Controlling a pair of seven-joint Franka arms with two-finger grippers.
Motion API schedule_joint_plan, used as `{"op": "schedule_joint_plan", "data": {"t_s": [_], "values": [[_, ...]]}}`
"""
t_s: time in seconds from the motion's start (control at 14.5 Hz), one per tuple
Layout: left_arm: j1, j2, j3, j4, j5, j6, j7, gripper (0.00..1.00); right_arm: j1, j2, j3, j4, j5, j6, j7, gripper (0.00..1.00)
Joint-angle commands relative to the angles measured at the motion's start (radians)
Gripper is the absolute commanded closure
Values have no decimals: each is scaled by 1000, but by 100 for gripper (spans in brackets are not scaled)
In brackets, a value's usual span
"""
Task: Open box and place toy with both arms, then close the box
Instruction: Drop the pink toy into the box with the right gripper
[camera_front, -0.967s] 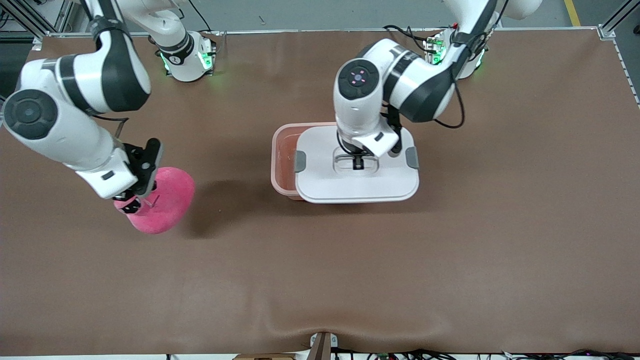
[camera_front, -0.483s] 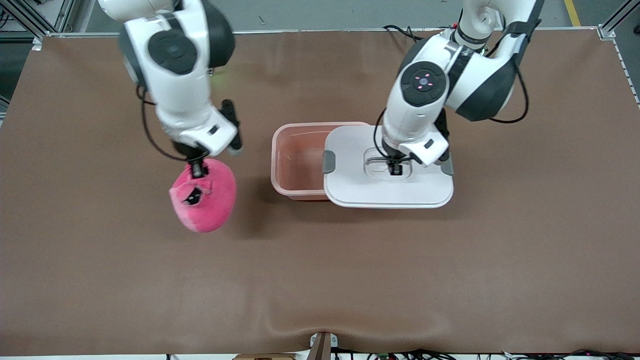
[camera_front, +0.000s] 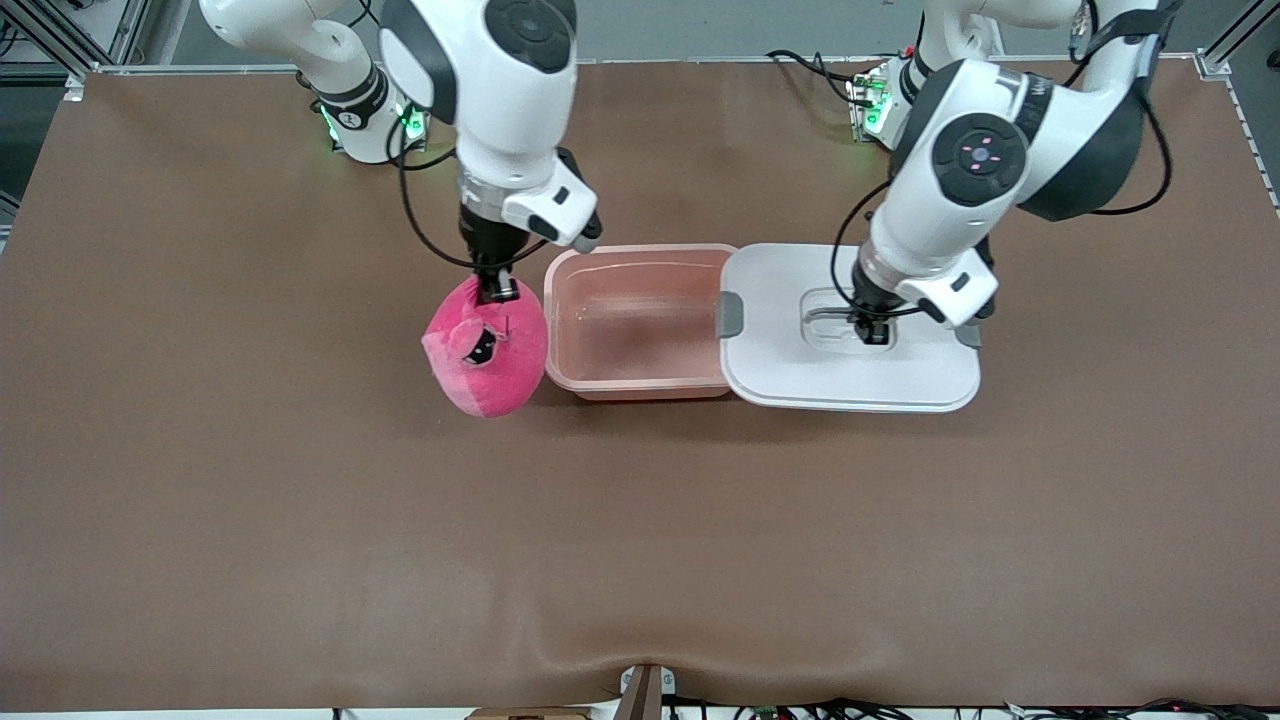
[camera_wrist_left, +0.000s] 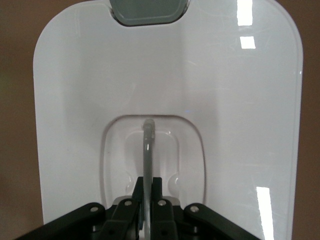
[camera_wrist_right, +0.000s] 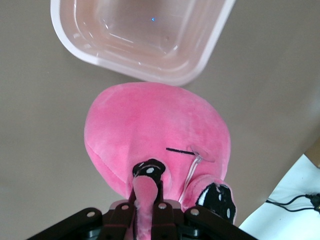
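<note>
1. My right gripper (camera_front: 497, 290) pinches the toy (camera_front: 487, 350), hanging at the box's (camera_front: 640, 385) nine o'clock.
2. My left gripper (camera_front: 877, 333) clamps the handle (camera_wrist_left: 148, 150) of the lid (camera_front: 850, 380); its fingers are half cut off in the left wrist view.
3. The lid hides the box's three-o'clock rim.

In the front view, the left arm's wrist covers the lid's (camera_front: 850, 370) second grey clip almost wholly. We see only part of the lid in the left wrist view, cut by the edges. The box (camera_wrist_right: 140, 40) and the toy (camera_wrist_right: 155, 135) are cropped in the right wrist view.
</note>
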Motion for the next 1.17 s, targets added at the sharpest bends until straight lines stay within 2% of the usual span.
{"op": "schedule_joint_plan", "data": {"t_s": [0.0, 0.14, 0.48, 0.76, 1.1], "values": [[68, -70, -10, -82, -18, 23, 105, 100, 76, 39, -11, 52, -81, -45, 22, 100], [122, -77, -12, -93, -20, 22, 154, 100, 104, 45, -11, 50, -84, -68, 29, 100], [175, -81, -10, -111, -49, 17, 174, 100, 131, 60, -9, 52, -78, -76, 27, 100], [234, -93, -10, -136, -49, 18, 270, 100, 148, 75, -9, 50, -73, -75, 27, 100], [251, -93, -10, -145, -49, 12, 322, 100, 185, 105, -9, 50, -73, -75, 45, 100]]}}
